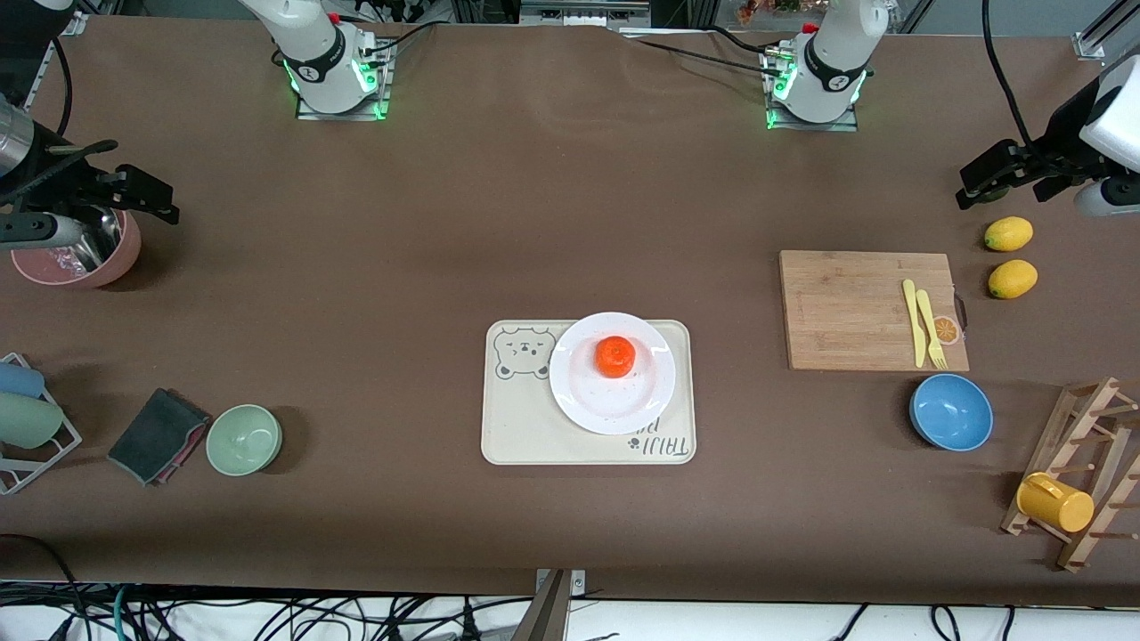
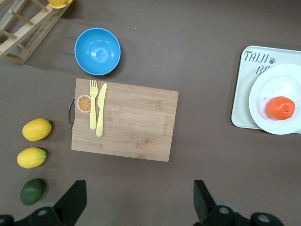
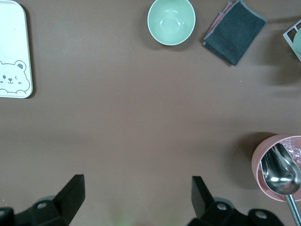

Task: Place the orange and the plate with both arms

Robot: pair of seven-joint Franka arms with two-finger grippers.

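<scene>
Cream bear-printed tray (image 1: 534,427) at table centre. Toward the left arm's end: cutting board (image 1: 846,312) carrying yellow fork (image 1: 931,331) and knife (image 1: 913,322); two lemons (image 1: 1009,234) beside it; blue bowl (image 1: 951,412) nearer the camera. Toward the right arm's end: green bowl (image 1: 244,440), dark cloth (image 1: 157,435), pink bowl (image 1: 80,258).

Brown table (image 1: 534,196) is pretty full: bear tray (image 1: 534,427) in the middle, cutting board (image 1: 846,312), blue bowl (image 1: 950,412), green bowl (image 1: 244,439), two lemons (image 1: 1008,233), grey cloth (image 1: 156,434), pink pot (image 1: 80,258), wooden rack (image 1: 1082,472).
</scene>
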